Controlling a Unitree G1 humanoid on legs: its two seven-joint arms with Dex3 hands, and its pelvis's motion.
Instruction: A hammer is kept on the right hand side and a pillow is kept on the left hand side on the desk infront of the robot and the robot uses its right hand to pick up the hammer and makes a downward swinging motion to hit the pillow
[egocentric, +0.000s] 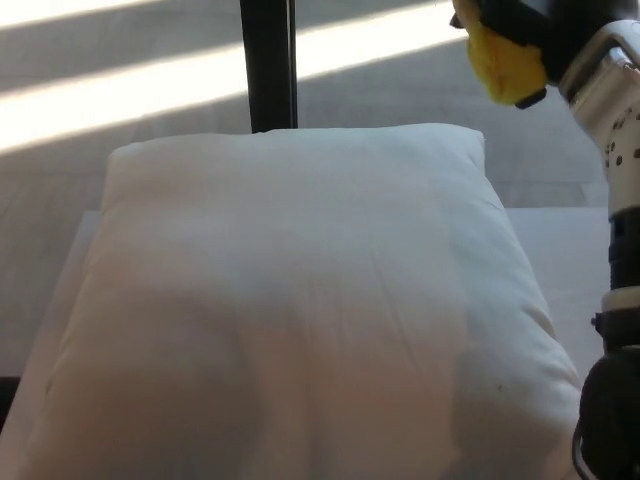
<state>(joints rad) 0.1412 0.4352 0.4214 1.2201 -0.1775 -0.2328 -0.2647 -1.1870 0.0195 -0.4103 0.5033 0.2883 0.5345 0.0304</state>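
Observation:
A large white pillow (290, 300) fills most of the desk in the head view. My right hand (535, 25) is raised at the top right corner, above and beyond the pillow's far right corner, shut on the hammer's yellow grip (505, 65). Only the lower end of that grip shows; the hammer's head and shaft are out of the picture above. My silver right forearm (625, 120) runs down the right edge. My left hand does not show.
A black upright post (268, 65) stands behind the pillow's far edge. A strip of bare white desk (585, 270) lies to the right of the pillow. Sunlit floor stretches beyond.

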